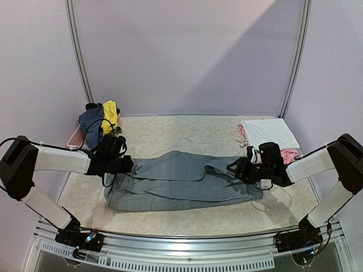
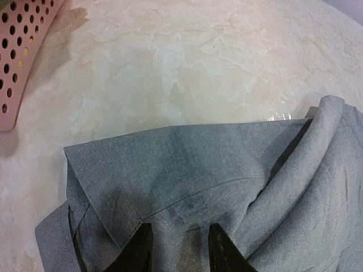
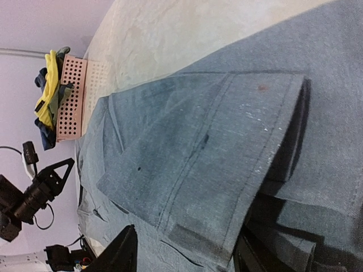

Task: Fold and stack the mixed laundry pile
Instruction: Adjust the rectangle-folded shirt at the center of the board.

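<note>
Grey trousers (image 1: pixel 181 181) lie stretched across the middle of the table. My left gripper (image 1: pixel 122 165) is at their left end. In the left wrist view its fingers (image 2: pixel 139 249) straddle the grey cloth (image 2: pixel 187 170), but it is not yet shut on the trousers. My right gripper (image 1: pixel 233 167) is at the right end. There its jaws stand apart, one on each side of a folded-over hem (image 3: pixel 227 141), with the gripper (image 3: pixel 184 255) low over the cloth. A navy blue top (image 1: pixel 91 124) and a yellow garment (image 1: pixel 109 113) hang from the basket.
A pink lattice basket (image 1: pixel 75 137) stands at the back left, close to the left arm, and shows in both wrist views (image 2: pixel 17 51) (image 3: pixel 71 96). A folded white piece (image 1: pixel 269 133) on pink pieces (image 1: pixel 289 154) lies at the back right. Booth walls close off the far side.
</note>
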### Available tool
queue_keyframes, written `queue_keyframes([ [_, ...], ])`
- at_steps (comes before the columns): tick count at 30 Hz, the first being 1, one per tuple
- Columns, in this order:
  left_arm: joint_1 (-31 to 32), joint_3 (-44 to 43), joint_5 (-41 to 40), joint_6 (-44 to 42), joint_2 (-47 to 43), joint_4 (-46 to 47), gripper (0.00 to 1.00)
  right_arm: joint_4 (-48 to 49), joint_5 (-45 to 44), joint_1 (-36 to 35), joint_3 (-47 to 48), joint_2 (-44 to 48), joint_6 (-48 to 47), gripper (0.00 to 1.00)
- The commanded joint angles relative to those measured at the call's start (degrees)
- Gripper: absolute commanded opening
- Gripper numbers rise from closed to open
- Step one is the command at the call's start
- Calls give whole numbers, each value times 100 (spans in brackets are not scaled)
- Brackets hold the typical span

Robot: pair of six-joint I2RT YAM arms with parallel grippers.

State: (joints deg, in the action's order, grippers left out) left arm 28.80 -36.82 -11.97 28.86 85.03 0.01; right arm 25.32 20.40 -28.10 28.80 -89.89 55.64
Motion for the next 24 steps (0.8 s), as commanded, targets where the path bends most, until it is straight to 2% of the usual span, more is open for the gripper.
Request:
queue_keyframes([
  [1,-98,-37,15,-56,77,165,35,210,207,19,22,-82,-24,50],
  [3,-102,-32,27,-45,91,187,35,222,229,18,25,-73,-43,41],
  [7,-118,-27,29,-34,102,218,34,178,339,16,134,-57,-157,14],
  [10,-128,-12,14,-23,101,219,33,-222,397,15,377,7,-370,1],
  [15,-170,-1,-24,-46,100,192,33,-1776,167,16,1006,399,-998,0],
  [20,-265,-17,-30,-68,192,200,32,-3668,-700,22,1429,1147,-1877,0],
  [24,-345,-36,-16,-34,338,268,31,-4361,-1065,17,1487,1372,-2376,0],
])
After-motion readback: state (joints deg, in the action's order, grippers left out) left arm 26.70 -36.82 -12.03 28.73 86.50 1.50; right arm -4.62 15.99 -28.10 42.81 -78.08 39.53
